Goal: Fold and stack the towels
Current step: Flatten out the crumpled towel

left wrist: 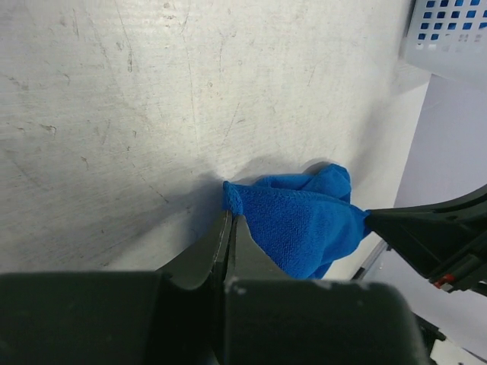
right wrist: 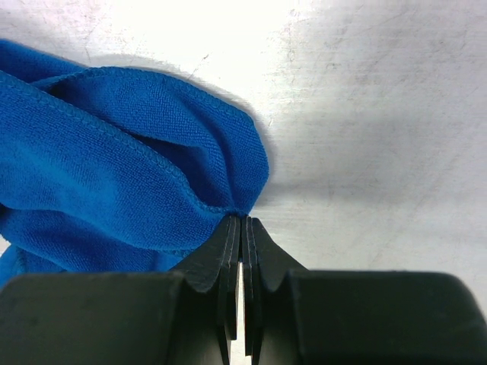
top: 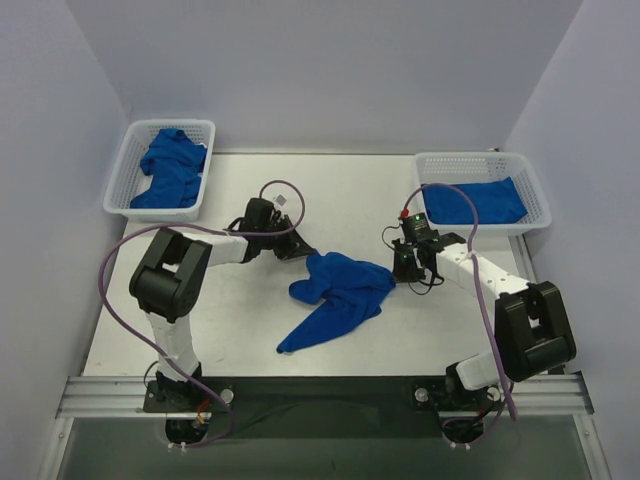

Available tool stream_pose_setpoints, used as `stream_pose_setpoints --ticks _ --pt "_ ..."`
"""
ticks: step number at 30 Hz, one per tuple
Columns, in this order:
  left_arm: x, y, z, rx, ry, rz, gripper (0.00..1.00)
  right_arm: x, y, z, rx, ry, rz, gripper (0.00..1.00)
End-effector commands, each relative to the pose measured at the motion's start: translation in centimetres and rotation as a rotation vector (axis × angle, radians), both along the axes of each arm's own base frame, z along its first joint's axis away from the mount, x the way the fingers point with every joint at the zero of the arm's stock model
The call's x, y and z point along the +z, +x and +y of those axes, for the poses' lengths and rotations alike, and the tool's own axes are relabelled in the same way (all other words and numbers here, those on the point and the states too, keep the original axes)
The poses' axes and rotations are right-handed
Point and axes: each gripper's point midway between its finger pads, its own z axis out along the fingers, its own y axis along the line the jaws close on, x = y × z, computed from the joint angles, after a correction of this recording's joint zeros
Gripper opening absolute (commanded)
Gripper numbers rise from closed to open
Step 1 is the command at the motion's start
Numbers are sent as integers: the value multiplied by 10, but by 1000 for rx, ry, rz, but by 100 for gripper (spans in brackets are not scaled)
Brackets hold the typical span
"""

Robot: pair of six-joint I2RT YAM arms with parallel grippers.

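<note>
Our left claw and right claw each clamp shut on a thin edge of the towel; if we pull hard, a corner could slip out.

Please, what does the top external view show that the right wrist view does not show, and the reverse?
Only the top external view: the left basket with crumpled towels, the right basket with a folded towel, the left hand gripping the middle towel, and that towel's whole shape, with a tail trailing toward the arm bases. Only the right wrist view: the towel's stitched hem, close up, running into the grip. Both: the right hand shut on the middle towel, over the white table.
</note>
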Motion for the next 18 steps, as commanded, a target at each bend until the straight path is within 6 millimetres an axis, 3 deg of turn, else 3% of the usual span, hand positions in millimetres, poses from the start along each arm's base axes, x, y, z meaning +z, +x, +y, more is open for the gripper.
stream_pose_setpoints --ticks 1,4,7,8,9,11,12,13,15,16,17,18 --pt "40 19 5 -42 23 -189 0 26 11 -5 13 -38 -78 0" --pt "67 29 16 -60 94 -314 0 49 25 -11 25 -80 -146 0" --pt "108 42 30 -58 173 -480 0 85 43 -18 35 -129 -245 0" --pt "132 45 35 -45 189 -549 0 96 50 -19 35 -139 -276 0" --pt "142 51 43 -38 243 -610 0 117 61 -17 32 -137 -330 0" --pt "186 59 51 -11 277 -722 0 145 74 -21 41 -171 -404 0" --pt "192 59 57 -26 322 -742 0 172 86 -20 37 -167 -472 0" --pt "223 68 60 1 329 -806 0 187 92 -21 51 -184 -509 0" --pt "251 73 68 19 360 -862 0 217 103 -23 49 -196 -580 0" --pt "266 78 75 50 378 -891 0 247 111 -22 45 -186 -649 0" --pt "298 81 77 79 372 -954 0 261 117 -23 60 -202 -682 0" --pt "312 84 80 95 383 -986 0 275 121 -23 60 -202 -712 0"
